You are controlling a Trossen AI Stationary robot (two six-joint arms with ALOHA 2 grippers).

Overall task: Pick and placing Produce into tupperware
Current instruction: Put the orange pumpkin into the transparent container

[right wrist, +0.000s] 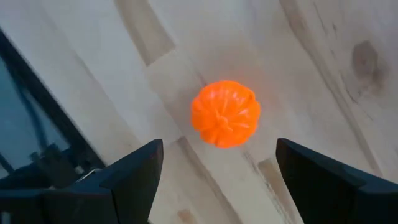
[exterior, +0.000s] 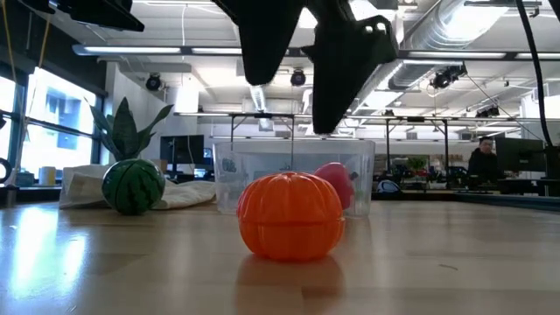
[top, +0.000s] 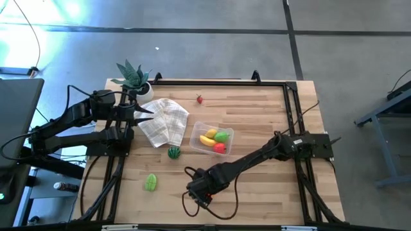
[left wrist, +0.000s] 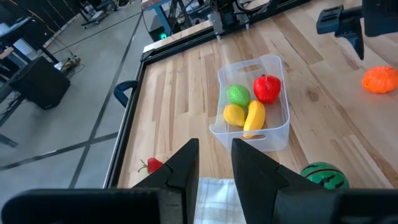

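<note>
The right pincer [right wrist: 214, 171] hangs spread wide directly above the orange pumpkin [right wrist: 224, 112], not touching it, near the table's [top: 270, 186] front edge. The left pincer [left wrist: 214, 163] waits over the cloth [top: 164, 120] at the table's left side, its fingers slightly parted and empty.

Progress: the tupperware [top: 228, 135] at mid-table already holds a banana [left wrist: 254, 117], a lemon [left wrist: 234, 114], a lime [left wrist: 238, 94] and a red fruit [left wrist: 267, 88]. Outside it remain the pumpkin, the watermelon [top: 174, 152], a green item [top: 151, 182] and a strawberry [top: 200, 99].

Clearance: open table surrounds the pumpkin; the route to the tupperware appears unobstructed.
</note>
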